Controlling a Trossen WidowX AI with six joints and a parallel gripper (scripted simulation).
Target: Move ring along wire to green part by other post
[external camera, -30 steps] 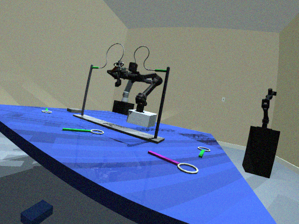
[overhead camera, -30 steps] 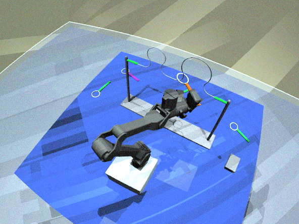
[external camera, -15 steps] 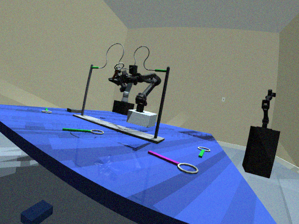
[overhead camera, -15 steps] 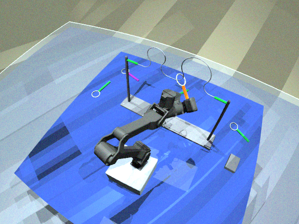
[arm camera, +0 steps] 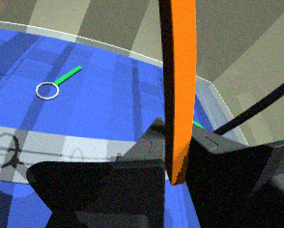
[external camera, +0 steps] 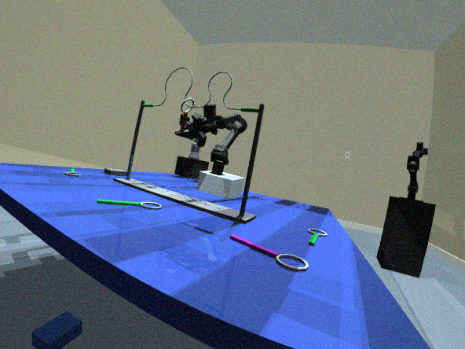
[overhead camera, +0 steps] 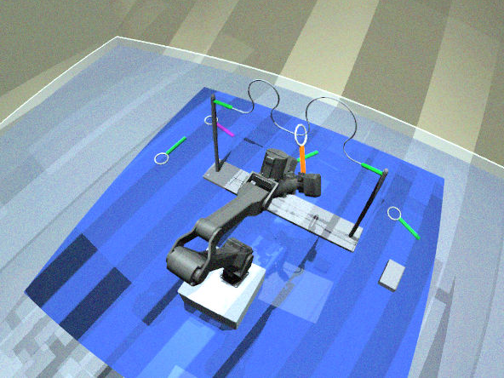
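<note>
In the top view, the claw is clamping the lower end of the orange handle, and the ring is standing above it, between the two posts and well apart from both. The wire is passing through the ring at the low stretch between its two humps; whether the two are touching, I cannot tell. Green ends are joining the wire to the posts. Rings with green handles and one with a magenta handle are lying on the blue surface. In the exterior view, the handle is pointing nearly straight down from the ring into the claw, and the arm is reaching from its white base. In the wrist view, the claw's fingers are pressing on the handle from both sides, while one green-handled ring is lying beyond them.
</note>
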